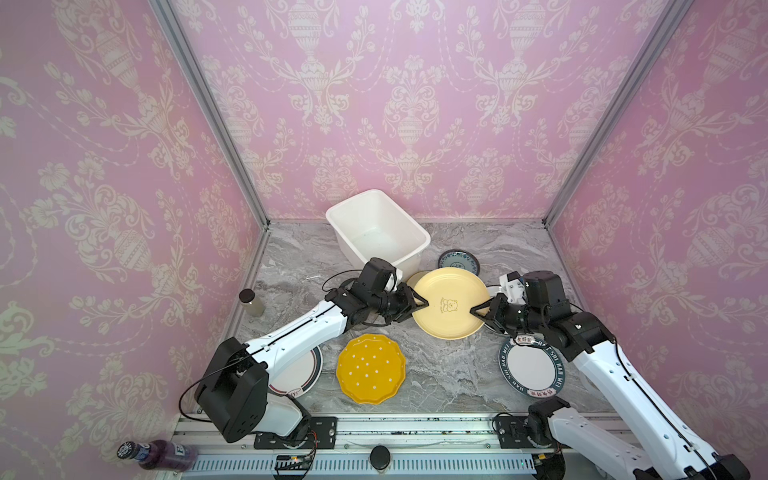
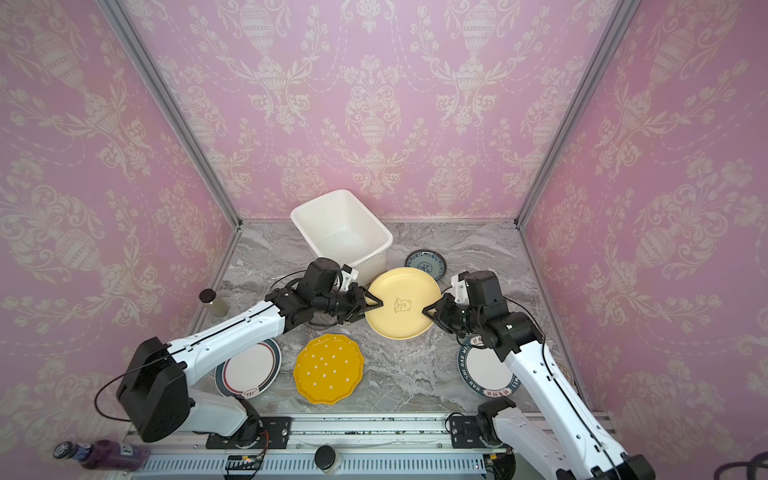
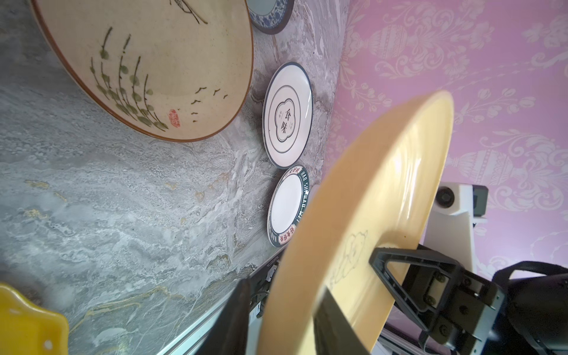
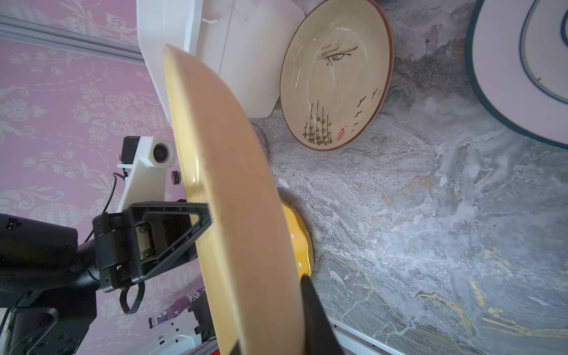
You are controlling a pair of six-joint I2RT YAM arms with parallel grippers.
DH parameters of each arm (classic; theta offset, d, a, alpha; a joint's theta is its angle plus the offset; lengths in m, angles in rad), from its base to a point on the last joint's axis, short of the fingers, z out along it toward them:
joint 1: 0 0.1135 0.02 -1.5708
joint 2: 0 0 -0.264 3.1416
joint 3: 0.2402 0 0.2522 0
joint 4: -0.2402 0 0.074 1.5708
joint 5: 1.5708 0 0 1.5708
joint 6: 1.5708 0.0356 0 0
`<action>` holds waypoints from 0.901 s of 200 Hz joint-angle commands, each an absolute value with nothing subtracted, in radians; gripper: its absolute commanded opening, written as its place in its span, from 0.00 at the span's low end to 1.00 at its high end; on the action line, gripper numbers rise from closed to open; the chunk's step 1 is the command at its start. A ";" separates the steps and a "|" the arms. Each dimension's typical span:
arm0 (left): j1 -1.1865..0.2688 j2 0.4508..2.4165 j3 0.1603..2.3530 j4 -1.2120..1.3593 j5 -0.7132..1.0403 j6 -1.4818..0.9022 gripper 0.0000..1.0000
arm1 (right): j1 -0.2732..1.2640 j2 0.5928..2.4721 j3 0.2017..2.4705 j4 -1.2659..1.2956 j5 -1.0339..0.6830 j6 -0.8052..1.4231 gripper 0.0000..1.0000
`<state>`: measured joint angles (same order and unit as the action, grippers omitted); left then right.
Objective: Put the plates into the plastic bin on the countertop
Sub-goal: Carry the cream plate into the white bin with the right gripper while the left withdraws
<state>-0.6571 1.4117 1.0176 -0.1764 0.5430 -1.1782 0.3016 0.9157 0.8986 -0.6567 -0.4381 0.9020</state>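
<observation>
A pale yellow plate (image 1: 451, 303) (image 2: 403, 303) with a bear drawing hangs tilted above the countertop (image 1: 436, 374), between both grippers. My right gripper (image 1: 473, 309) (image 4: 270, 313) is shut on its right rim, one finger on each face. My left gripper (image 1: 424, 302) (image 3: 285, 285) straddles the left rim with its jaws open and a gap beside one finger. The white plastic bin (image 1: 365, 216) (image 2: 332, 216) stands behind them. On the counter lie a yellow dotted plate (image 1: 370, 368), a small blue plate (image 1: 457, 261), a cream plate (image 3: 147, 61) (image 4: 335, 76) and white dark-rimmed plates (image 1: 532, 365) (image 1: 299, 374) (image 3: 287, 115).
A black-lidded jar (image 1: 250, 301) stands by the left wall. A purple bottle (image 1: 158, 455) lies beside the ribbed aluminium rail (image 1: 374, 428) at the front. Pink patterned walls close in the left, back and right sides.
</observation>
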 commanded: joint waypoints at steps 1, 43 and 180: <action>-0.623 1.318 1.066 -0.203 0.445 -1.141 0.48 | 0.305 0.929 0.963 -0.681 -0.423 0.905 0.05; -0.551 1.152 1.086 -0.261 0.285 -1.030 0.61 | 0.313 1.007 1.086 -0.659 -0.415 0.985 0.04; -0.297 0.970 1.173 -0.560 0.170 -0.755 0.74 | 0.458 1.737 1.764 -0.380 -0.304 1.241 0.08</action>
<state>-0.3126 0.9733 1.1610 -0.5137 0.1505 -0.8093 0.4408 1.6302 1.6344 -0.4770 -0.3210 1.1950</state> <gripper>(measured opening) 0.736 0.152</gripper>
